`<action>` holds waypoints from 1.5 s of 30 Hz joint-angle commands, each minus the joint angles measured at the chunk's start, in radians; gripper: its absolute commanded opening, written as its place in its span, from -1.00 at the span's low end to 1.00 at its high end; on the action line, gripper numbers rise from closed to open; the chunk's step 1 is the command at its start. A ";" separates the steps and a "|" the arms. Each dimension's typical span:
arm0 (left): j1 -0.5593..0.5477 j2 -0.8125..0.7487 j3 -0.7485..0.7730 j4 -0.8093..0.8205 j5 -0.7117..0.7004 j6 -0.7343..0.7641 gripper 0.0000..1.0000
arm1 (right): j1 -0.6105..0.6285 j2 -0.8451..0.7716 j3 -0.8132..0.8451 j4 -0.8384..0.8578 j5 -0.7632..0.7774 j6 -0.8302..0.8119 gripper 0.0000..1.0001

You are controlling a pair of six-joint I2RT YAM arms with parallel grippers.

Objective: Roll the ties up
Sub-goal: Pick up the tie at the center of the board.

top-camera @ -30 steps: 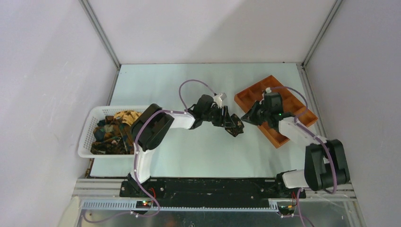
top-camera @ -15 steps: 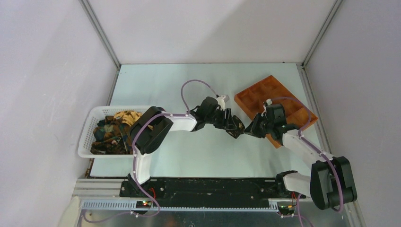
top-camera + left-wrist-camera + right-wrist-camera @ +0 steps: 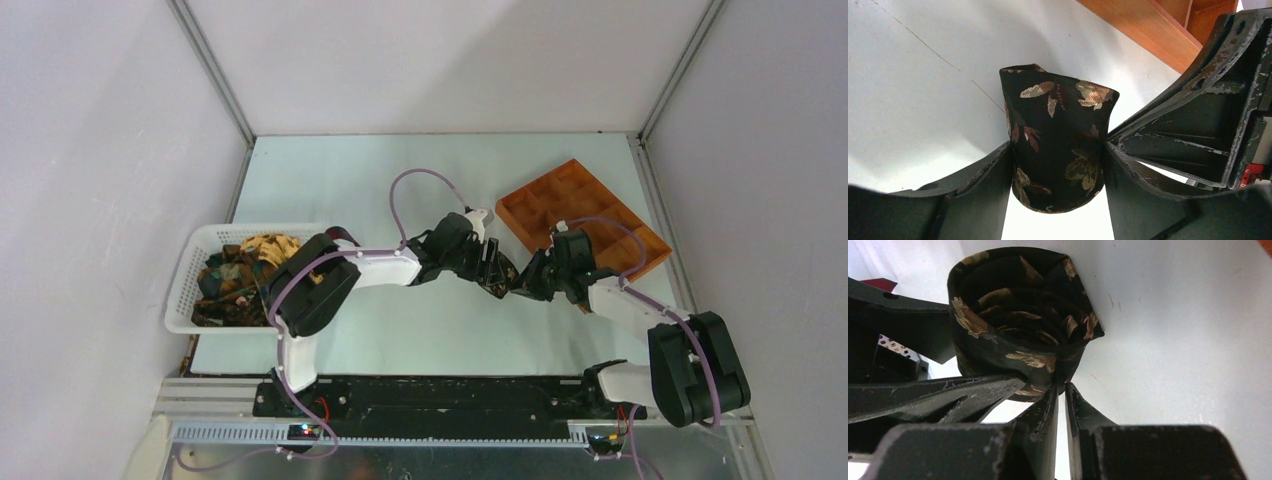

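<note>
A rolled tie [image 3: 1058,145], dark with gold and brown leaves, stands between the fingers of my left gripper [image 3: 1058,150], which press on both its sides. From the other side, my right gripper [image 3: 1061,385] is nearly shut, its tips pressing against the outside of the same rolled tie [image 3: 1018,320]. In the top view the left gripper [image 3: 497,275] and the right gripper [image 3: 524,282] meet over the table's middle, and the roll is mostly hidden between them. More ties [image 3: 240,275] lie heaped in the basket.
A white mesh basket [image 3: 190,270] sits at the left edge of the table. The orange compartment tray [image 3: 536,183] lies at the back right, just behind the right gripper, and its wall [image 3: 1158,25] shows close in the left wrist view.
The right gripper has come off the tray, nearer and against the roll. The left wrist has stretched a little to the right; the roll stays in its fingers.
</note>
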 commanded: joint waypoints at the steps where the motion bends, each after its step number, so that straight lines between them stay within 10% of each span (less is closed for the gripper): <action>1: -0.022 -0.071 -0.014 -0.021 -0.034 0.030 0.35 | 0.013 -0.001 -0.008 0.064 0.003 0.027 -0.73; 29: -0.046 -0.067 -0.097 0.034 -0.006 0.003 0.51 | -0.049 -0.136 -0.002 -0.012 0.057 -0.018 -0.52; 45: 0.011 -0.083 -0.048 0.065 -0.005 -0.061 0.75 | -0.082 -0.221 0.118 -0.049 0.069 -0.206 0.47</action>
